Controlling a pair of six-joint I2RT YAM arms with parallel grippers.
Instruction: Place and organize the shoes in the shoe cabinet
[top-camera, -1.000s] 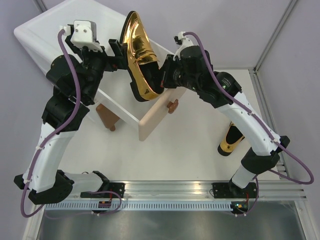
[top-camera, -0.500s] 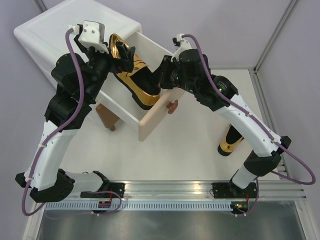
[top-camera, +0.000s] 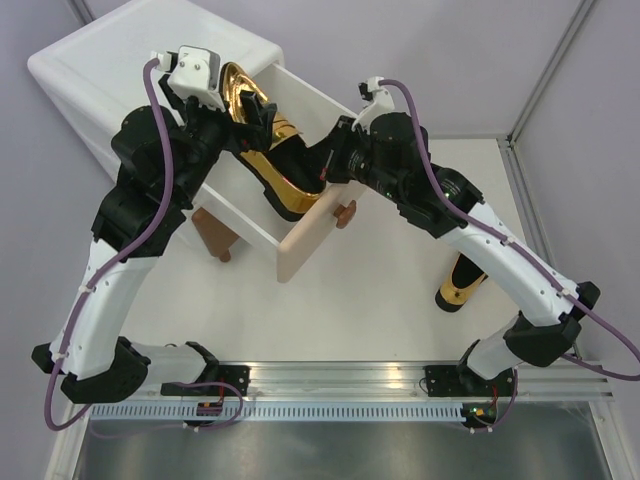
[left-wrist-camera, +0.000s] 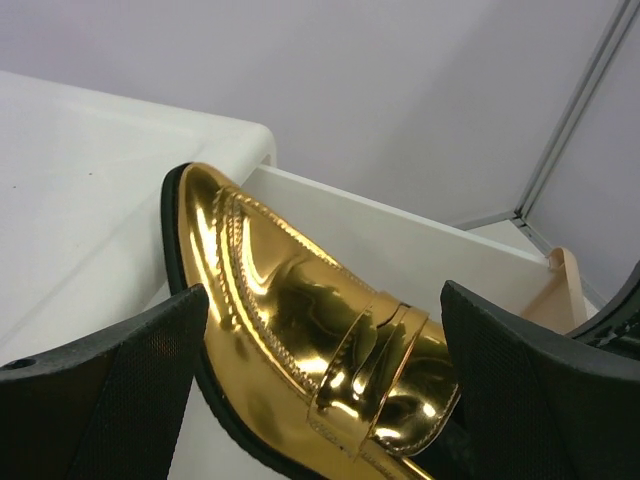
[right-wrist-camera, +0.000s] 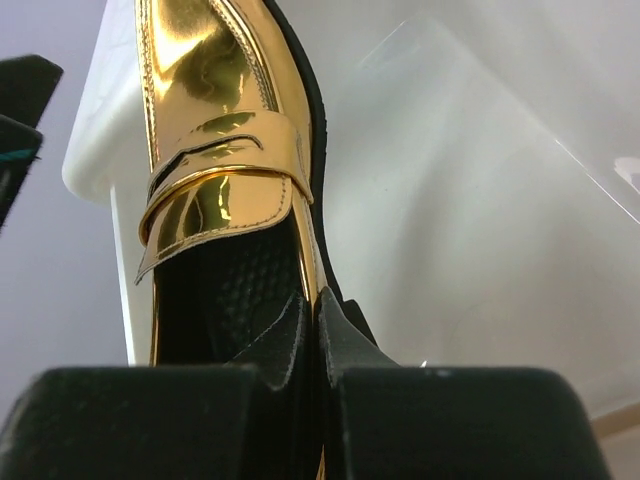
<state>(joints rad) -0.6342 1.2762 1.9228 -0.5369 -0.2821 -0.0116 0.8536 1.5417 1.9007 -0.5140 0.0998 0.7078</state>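
A shiny gold shoe (top-camera: 272, 155) lies tilted in the pulled-out upper drawer (top-camera: 312, 232) of the white shoe cabinet (top-camera: 85, 62), toe toward the cabinet. My right gripper (top-camera: 325, 172) is shut on the shoe's side wall by the heel opening; in the right wrist view (right-wrist-camera: 318, 300) the fingers pinch the gold rim of the shoe (right-wrist-camera: 215, 120). My left gripper (top-camera: 255, 112) is open and straddles the toe; the left wrist view (left-wrist-camera: 322, 298) shows the shoe (left-wrist-camera: 300, 340) between the wide-apart fingers (left-wrist-camera: 110, 400), not touching them. A second gold shoe (top-camera: 460, 280) lies on the table at right.
The brown lower drawer with its knob (top-camera: 212, 233) juts out below the upper one. The beige drawer front carries a knob (top-camera: 346, 213). The drawer's white inner wall (right-wrist-camera: 480, 200) runs close beside the shoe. A frame post (top-camera: 540, 90) stands at the far right.
The gold shoe has come down from standing high above the drawer to lying lower inside it, still in the right gripper. The left gripper has shifted over the shoe's toe.
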